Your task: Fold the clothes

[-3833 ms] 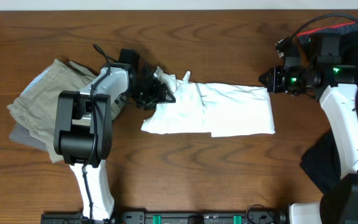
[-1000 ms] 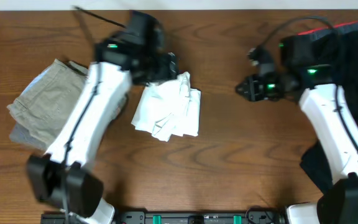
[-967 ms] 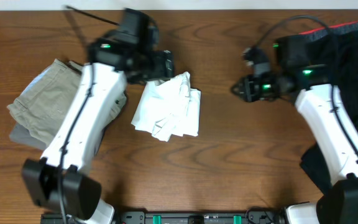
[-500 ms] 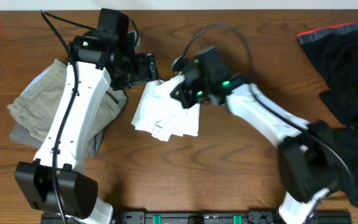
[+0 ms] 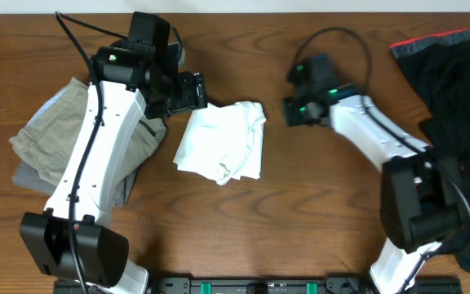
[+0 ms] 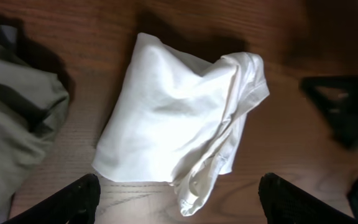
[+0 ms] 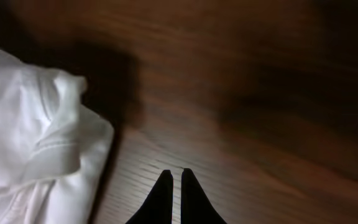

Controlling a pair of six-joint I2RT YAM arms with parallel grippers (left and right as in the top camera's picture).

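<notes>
A: Ground first. Wooden table (image 5: pixel 300 237), dark brown, grain running across. What lies on it, biggest down?

B: Black garment (image 5: pixel 455 98), far right, heaped, a red stripe along its top edge. Then the khaki garment (image 5: pixel 51 135), far left, loosely folded. The left arm passes over its right edge.

A: And the white T-shirt (image 5: pixel 223 143)?

B: Between the two, a little left of centre. Folded into a rumpled packet, roughly square, with layers and a hem showing at its right and lower edges. Print not visible. It lies on the wood, apart from both other garments.

A: Left gripper (image 5: pixel 192 90)?

B: Just off the packet's upper left corner in the overhead view. In the wrist view its fingers are spread wide, one at each bottom corner of the frame. Nothing is held, and the shirt lies below, ungrasped.

A: Right gripper (image 5: pixel 288 110)?

B: Just right of the packet, apart from it. In the wrist view the two fingertips are pressed nearly together with only a sliver between them. They grip nothing and sit over bare wood beside the shirt's edge.
</notes>
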